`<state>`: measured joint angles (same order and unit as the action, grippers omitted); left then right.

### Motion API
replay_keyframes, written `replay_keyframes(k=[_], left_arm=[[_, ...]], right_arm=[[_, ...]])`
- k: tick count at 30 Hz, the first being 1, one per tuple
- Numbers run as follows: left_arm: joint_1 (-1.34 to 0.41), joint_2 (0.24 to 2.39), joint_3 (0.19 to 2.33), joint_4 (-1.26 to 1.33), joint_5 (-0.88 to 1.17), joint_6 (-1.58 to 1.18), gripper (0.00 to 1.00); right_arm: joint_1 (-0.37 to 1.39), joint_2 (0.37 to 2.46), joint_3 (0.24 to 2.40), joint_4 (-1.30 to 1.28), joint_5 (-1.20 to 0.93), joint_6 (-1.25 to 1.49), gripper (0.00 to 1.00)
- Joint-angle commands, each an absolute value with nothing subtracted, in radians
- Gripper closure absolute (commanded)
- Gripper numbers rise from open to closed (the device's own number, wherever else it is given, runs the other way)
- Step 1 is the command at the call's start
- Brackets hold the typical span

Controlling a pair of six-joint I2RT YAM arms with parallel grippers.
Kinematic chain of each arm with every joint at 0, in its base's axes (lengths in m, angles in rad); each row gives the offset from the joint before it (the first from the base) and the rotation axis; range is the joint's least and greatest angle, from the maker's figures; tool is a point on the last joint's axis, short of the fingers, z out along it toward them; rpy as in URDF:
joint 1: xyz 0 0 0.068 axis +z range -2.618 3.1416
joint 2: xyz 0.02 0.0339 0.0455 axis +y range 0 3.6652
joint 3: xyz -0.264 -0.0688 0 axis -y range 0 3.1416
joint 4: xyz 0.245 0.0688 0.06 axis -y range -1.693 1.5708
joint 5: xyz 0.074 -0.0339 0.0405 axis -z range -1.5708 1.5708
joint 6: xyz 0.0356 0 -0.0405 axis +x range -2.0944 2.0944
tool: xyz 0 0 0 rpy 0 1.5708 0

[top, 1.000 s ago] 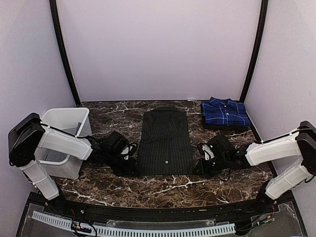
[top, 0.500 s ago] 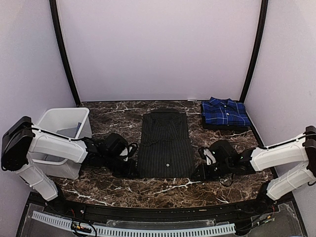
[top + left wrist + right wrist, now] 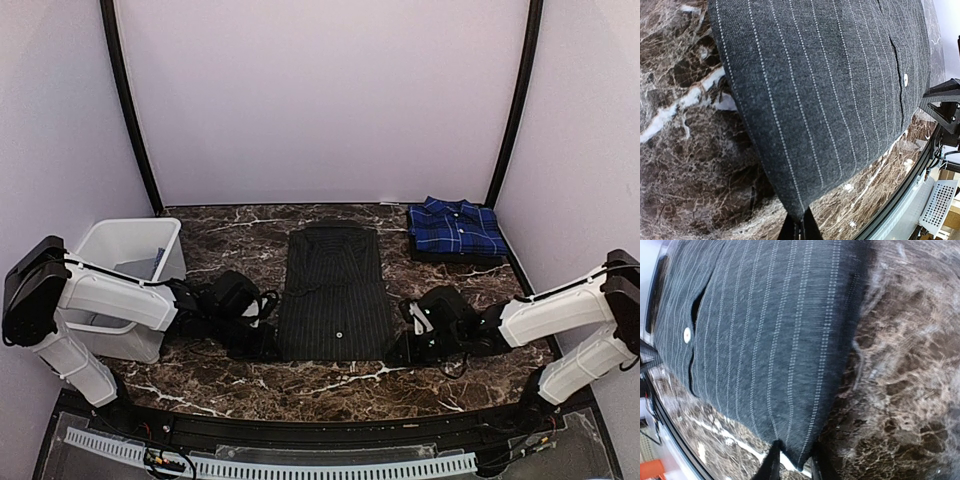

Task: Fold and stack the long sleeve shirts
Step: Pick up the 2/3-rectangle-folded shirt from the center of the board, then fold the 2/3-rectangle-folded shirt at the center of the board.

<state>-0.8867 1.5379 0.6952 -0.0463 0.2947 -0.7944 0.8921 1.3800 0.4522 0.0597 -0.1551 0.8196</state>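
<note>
The black pinstriped long sleeve shirt (image 3: 333, 295) lies folded into a narrow strip in the middle of the table, collar away from me. My left gripper (image 3: 268, 342) is shut on its near left corner; the left wrist view shows the cloth (image 3: 825, 90) pinched by the left gripper (image 3: 800, 231). My right gripper (image 3: 402, 350) sits at the near right corner. In the right wrist view, the right gripper (image 3: 794, 466) has its fingers apart on either side of the shirt (image 3: 765, 330) corner tip, a gap showing at one finger. The blue plaid shirt (image 3: 455, 228) lies folded at the back right.
A white plastic bin (image 3: 130, 232) stands at the left edge, beside my left arm. The dark marble table (image 3: 330, 385) shows a bare strip in front of the shirt. A black rail with cables runs along the near edge.
The right gripper's jaws have parted at the shirt corner and it has slid slightly nearer and leftward. The left arm's elbow dropped lower; its grip on the corner holds.
</note>
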Motion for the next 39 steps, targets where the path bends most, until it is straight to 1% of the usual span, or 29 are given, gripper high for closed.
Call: replay_keyframes(k=[1,2,6,9,12,14,16,17,21,23,24,25,26,27,29,31,32,35,39], left_arm=[[-0.894,1.502,0.69,-0.06,0.287,-0.793,1.0],[-0.894,1.497,0.69,-0.069,0.286,-0.79,1.0],[-0.909,1.429,0.694,-0.135,0.275,-0.783,1.0],[-0.935,1.329,0.697,-0.229,0.27,-0.788,1.0],[-0.945,1.245,0.758,-0.321,0.258,-0.781,1.0],[-0.938,1.236,0.839,-0.387,0.215,-0.751,1.0],[-0.892,1.279,0.935,-0.421,0.192,-0.702,1.0],[-0.865,1.304,0.991,-0.416,0.218,-0.668,1.0],[-0.701,1.493,1.171,-0.347,0.271,-0.572,1.0],[-0.59,1.626,1.273,-0.315,0.275,-0.554,1.0],[-0.566,1.732,1.307,-0.303,0.284,-0.555,1.0],[-0.522,1.784,1.384,-0.284,0.283,-0.56,1.0],[-0.504,1.896,1.468,-0.278,0.269,-0.563,1.0],[-0.472,1.954,1.505,-0.273,0.268,-0.574,1.0],[-0.44,2.145,1.623,-0.272,0.273,-0.589,1.0],[-0.431,2.249,1.731,-0.275,0.268,-0.592,1.0],[-0.43,2.279,1.799,-0.286,0.262,-0.59,1.0],[-0.43,2.381,1.892,-0.318,0.264,-0.596,1.0],[-0.456,2.364,1.861,-0.304,0.292,-0.607,1.0]], right_arm=[[0.908,1.375,0.464,0.023,-0.134,0.825,0.96],[0.91,1.357,0.469,0.006,-0.128,0.826,1.0],[0.923,1.256,0.495,-0.113,-0.131,0.814,1.0],[0.936,1.175,0.536,-0.215,-0.162,0.81,1.0],[0.935,1.103,0.626,-0.301,-0.166,0.808,1.0],[0.913,1.115,0.744,-0.338,-0.162,0.781,1.0],[0.857,1.181,0.848,-0.336,-0.188,0.736,1.0],[0.822,1.225,0.894,-0.323,-0.205,0.714,1.0],[0.672,1.477,1.121,-0.243,-0.228,0.622,1.0],[0.596,1.642,1.248,-0.188,-0.256,0.6,1.0],[0.569,1.763,1.328,-0.181,-0.259,0.592,1.0],[0.538,1.854,1.411,-0.186,-0.268,0.587,1.0],[0.52,1.949,1.498,-0.19,-0.287,0.584,1.0],[0.508,2.024,1.571,-0.192,-0.304,0.582,1.0],[0.49,2.164,1.698,-0.198,-0.311,0.586,1.0],[0.473,2.27,1.792,-0.201,-0.329,0.595,1.0],[0.467,2.307,1.817,-0.194,-0.336,0.602,1.0],[0.46,2.369,1.835,-0.192,-0.34,0.605,1.0],[0.462,2.285,1.652,-0.093,-0.357,0.624,1.0]])
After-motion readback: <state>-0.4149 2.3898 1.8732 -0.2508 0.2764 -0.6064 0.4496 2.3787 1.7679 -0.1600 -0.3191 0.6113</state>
